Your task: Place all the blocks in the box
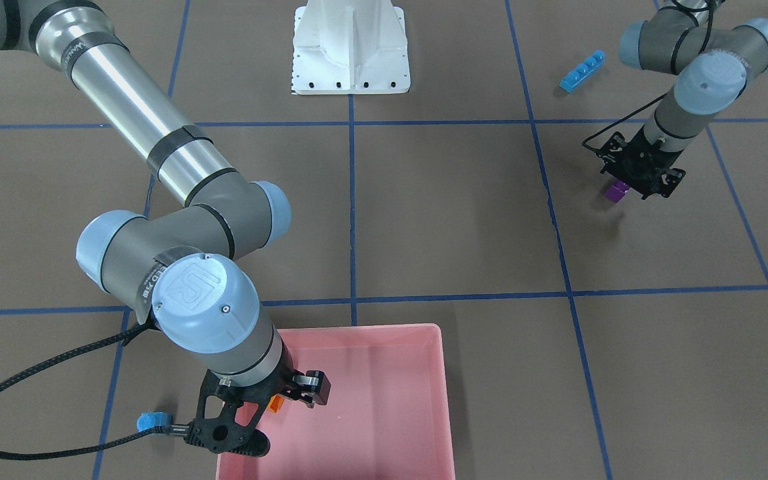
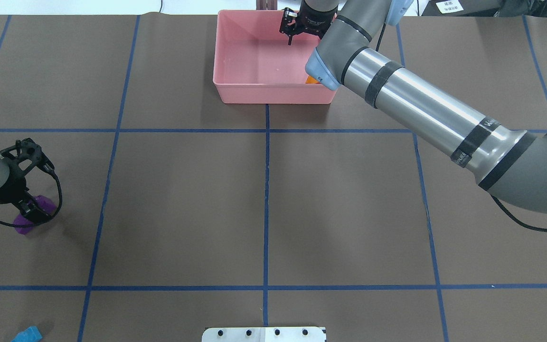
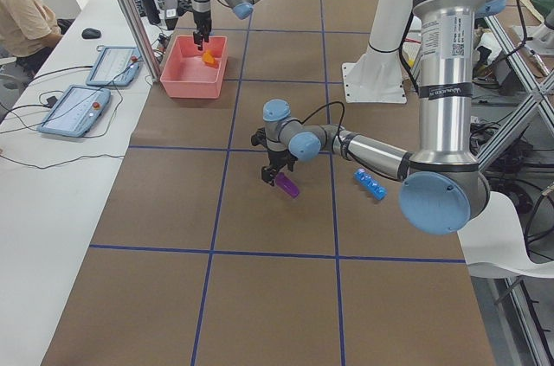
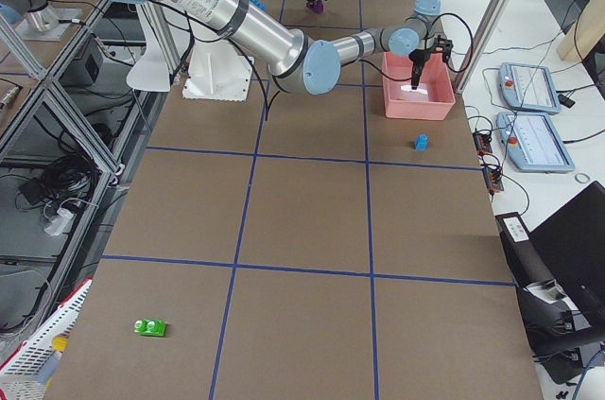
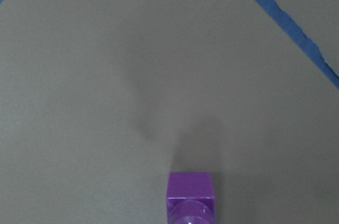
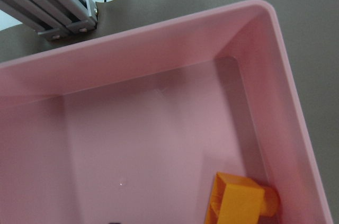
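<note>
Left gripper [image 1: 624,183] hovers open over the purple block [image 1: 615,193] on the table at its left; right gripper [image 1: 284,403] hangs spread, empty, over the pink box [image 1: 447,400], orange block [image 6: 235,203] inside; a shallow pinch could drop purple mid-carry

Left gripper [image 2: 30,211] low, open.

Brown table [image 2: 349,213] bears box [image 2: 273,92], long blue block [image 1: 582,71], green block [image 4: 150,327].

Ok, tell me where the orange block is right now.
In the right wrist view the orange block lies inside the pink box, against its right-hand wall, beneath the right gripper.
</note>
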`<state>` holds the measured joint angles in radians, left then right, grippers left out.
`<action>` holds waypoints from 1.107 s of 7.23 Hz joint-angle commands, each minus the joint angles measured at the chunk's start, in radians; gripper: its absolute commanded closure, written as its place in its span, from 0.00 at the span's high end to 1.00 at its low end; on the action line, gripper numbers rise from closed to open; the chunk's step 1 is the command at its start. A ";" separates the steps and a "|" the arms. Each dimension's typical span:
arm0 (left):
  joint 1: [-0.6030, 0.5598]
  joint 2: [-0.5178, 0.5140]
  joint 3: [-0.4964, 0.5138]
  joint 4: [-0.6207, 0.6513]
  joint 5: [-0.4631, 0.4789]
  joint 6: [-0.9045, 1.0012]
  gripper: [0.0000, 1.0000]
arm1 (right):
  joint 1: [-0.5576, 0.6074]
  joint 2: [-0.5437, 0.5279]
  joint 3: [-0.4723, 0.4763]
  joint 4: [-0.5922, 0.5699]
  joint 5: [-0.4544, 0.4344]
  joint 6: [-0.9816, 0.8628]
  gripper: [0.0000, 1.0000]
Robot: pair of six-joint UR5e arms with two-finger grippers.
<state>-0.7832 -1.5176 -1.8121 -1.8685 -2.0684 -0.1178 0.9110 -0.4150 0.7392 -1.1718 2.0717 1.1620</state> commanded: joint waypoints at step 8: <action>-0.111 -0.271 -0.023 0.162 -0.044 -0.281 0.00 | 0.092 -0.228 0.055 0.104 -0.079 -0.165 1.00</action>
<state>-0.8664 -1.6647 -1.8460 -1.7929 -2.1089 -0.2829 1.0063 -0.6101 0.7942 -1.0950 2.0280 1.0246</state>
